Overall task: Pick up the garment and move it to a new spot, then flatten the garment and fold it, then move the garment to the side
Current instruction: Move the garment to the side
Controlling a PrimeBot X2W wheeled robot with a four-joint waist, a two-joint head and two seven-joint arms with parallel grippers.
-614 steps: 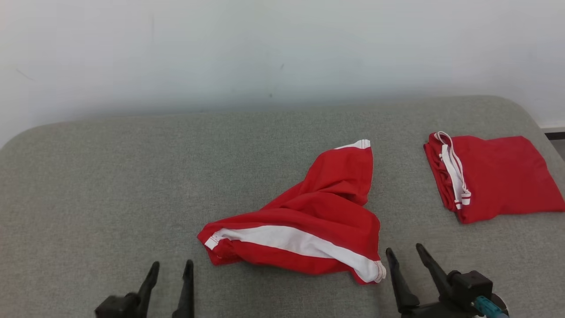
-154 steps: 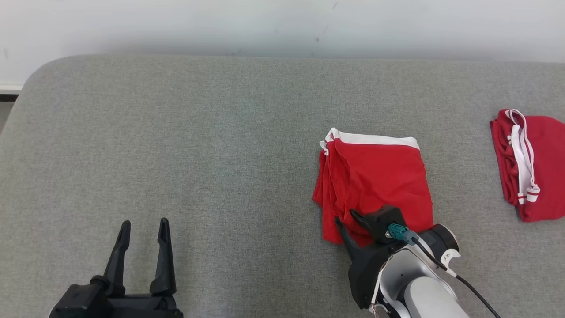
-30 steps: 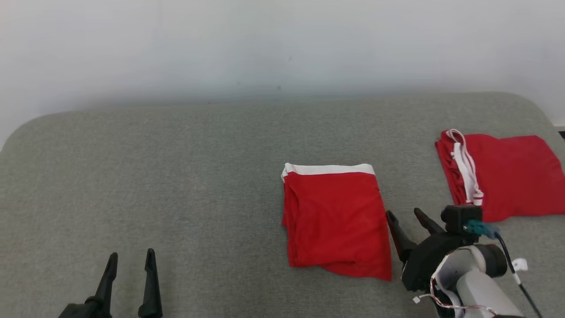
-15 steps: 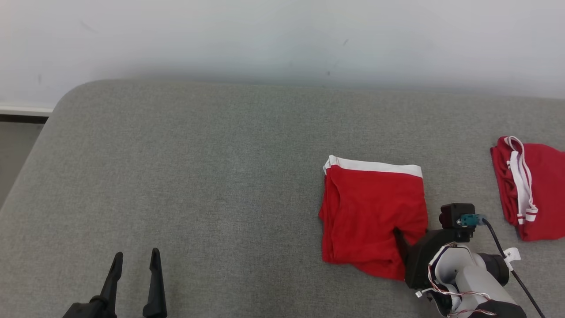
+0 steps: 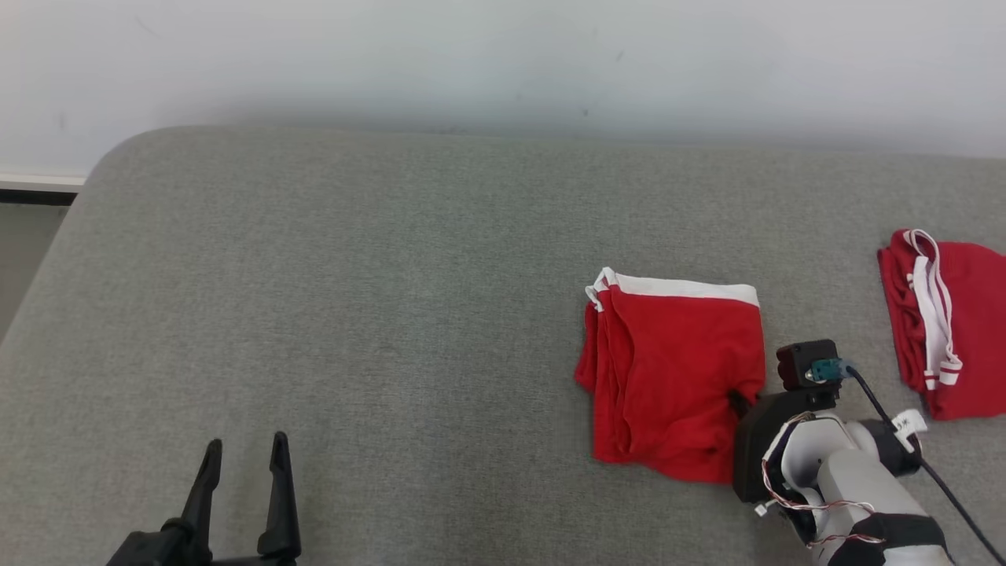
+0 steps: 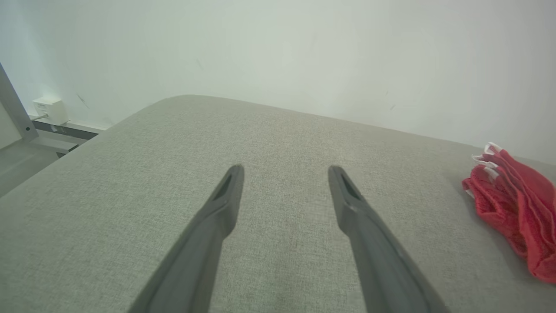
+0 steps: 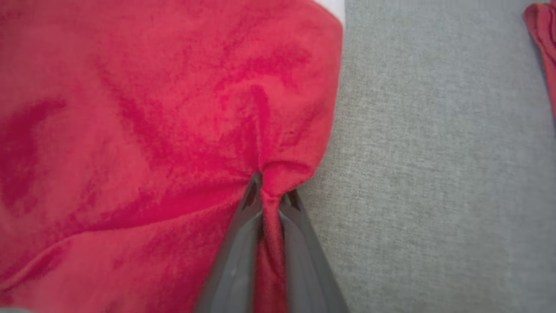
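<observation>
The garment (image 5: 676,377) is a folded red piece with a white band along its far edge, lying right of centre on the grey cushioned surface (image 5: 354,314). My right gripper (image 5: 739,402) sits at its right edge, shut on a pinched ridge of the red cloth; in the right wrist view the garment (image 7: 152,130) bunches up between the two dark fingertips of that gripper (image 7: 269,195). My left gripper (image 5: 242,456) rests open at the lower left, far from the cloth. In the left wrist view its gripper (image 6: 284,171) holds nothing and the garment (image 6: 517,208) lies at the right.
A second folded red garment (image 5: 951,314) with white straps lies at the far right edge. A pale wall (image 5: 503,55) runs behind the surface. The surface's rounded left corner (image 5: 102,165) drops to the floor, where a white box (image 6: 50,110) sits by the wall.
My right gripper has moved onto the garment's right edge and shut on a fold of cloth. The head camera has shifted, so the whole picture slid. The left gripper stays open.
</observation>
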